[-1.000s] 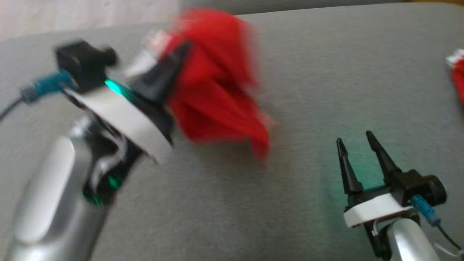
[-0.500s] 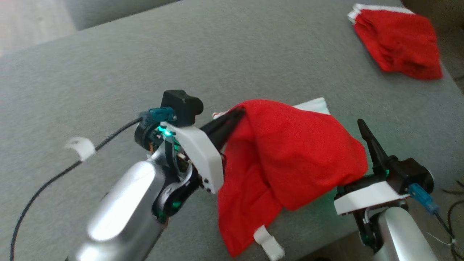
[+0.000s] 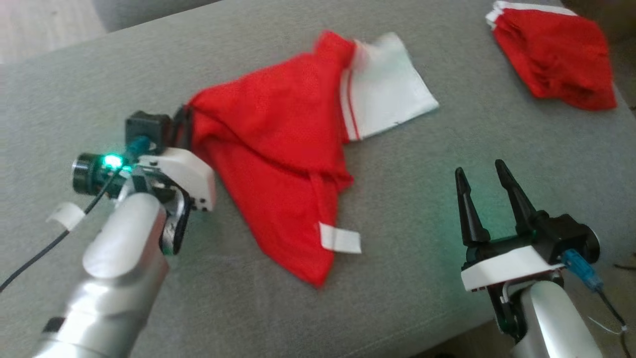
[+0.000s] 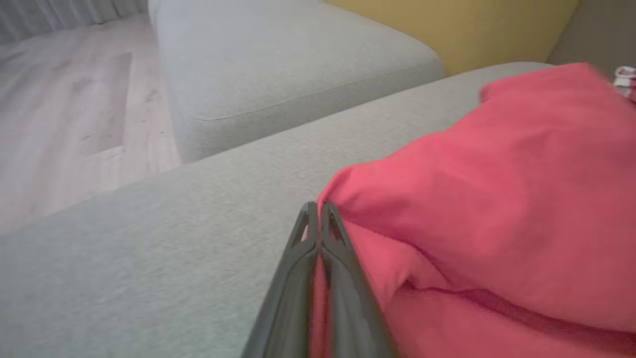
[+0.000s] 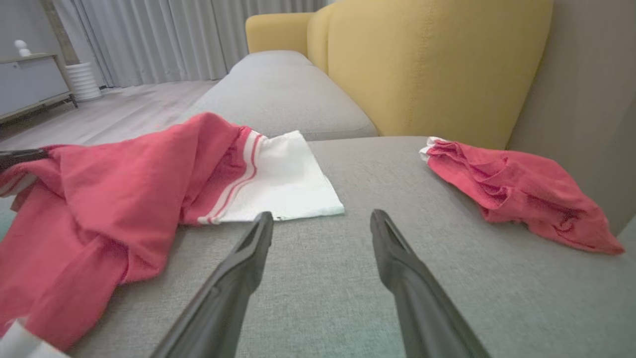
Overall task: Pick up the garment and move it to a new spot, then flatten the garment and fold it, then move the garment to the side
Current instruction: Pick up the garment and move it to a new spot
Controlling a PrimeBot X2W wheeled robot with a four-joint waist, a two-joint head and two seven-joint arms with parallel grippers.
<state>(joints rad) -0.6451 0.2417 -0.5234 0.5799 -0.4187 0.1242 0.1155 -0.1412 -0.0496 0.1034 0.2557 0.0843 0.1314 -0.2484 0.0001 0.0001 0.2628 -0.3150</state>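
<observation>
Red garment point(image 3: 278, 149): lies rumpled on the grey cushion point(image 3: 447, 149), mid-scene, with its white panel point(image 3: 387, 89) to the far side and a white tag point(image 3: 340, 238) by its near point.
Left gripper point(image 4: 318, 209): clamped tight on the garment's left edge, low over the cushion.
Right gripper point(image 3: 478, 168): jaws apart, holding nothing, at the near right, well apart from the cloth.
Folded pile point(image 3: 551, 54): far right, clear of the work.
Step in hand: probably setting the garment at its new spot, about to flatten it.
Doing it well: keep the pinch low and draw the edge left so the overlapped folds slide out. Bring the right gripper to the opposite side for tension before letting go.
Change: half a second ago the cloth hung bunched from the left gripper at the near right, draped over the right gripper. Now it rests spread farther left and farther away.
</observation>
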